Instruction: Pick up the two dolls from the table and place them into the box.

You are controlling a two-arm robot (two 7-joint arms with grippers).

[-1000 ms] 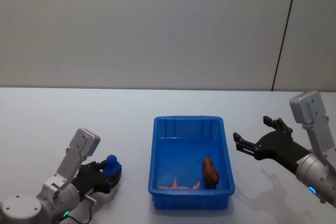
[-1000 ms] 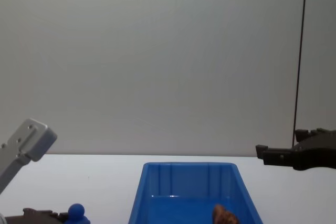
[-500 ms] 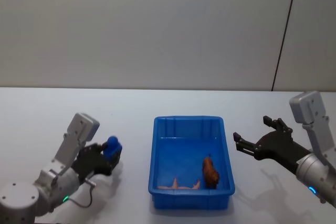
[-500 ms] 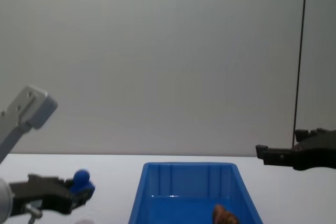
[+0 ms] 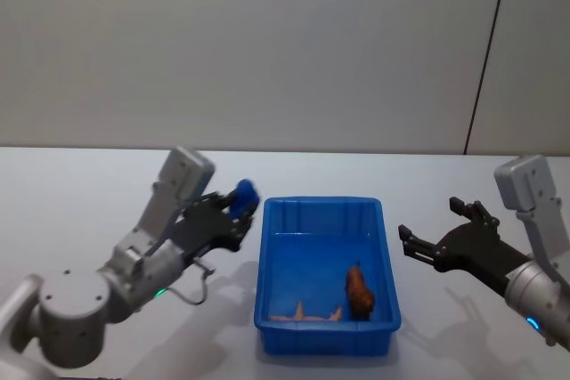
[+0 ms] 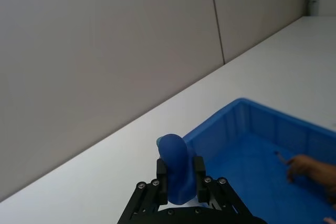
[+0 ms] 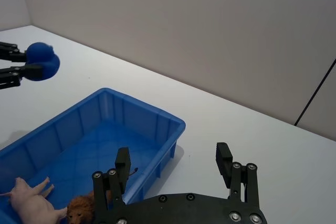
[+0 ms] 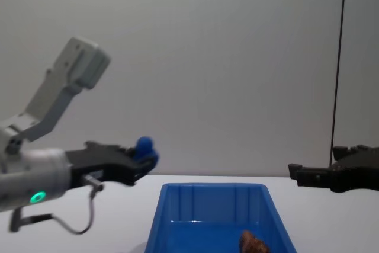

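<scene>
The left gripper (image 5: 233,211) is clamped on the blue doll (image 5: 244,194), holding it in the air just beside the box's (image 5: 264,260) left rim, near the far corner. The chest view shows the height that the head view hides: the doll (image 8: 144,148) rides well above the rim of the box (image 8: 160,217). In the left wrist view the two fingers (image 6: 162,174) press the doll's (image 6: 174,169) body from either side, with its ball-shaped head sticking out past them. The reddish-brown doll (image 5: 358,290) lies inside the box on its right side; the right wrist view adds a pale pink figure (image 7: 29,199) lying next to it (only thin orange-pink streaks from the head camera). The right gripper (image 5: 434,233) hangs over the white table (image 5: 71,193) to the right of the box, fingers spread and holding nothing.
</scene>
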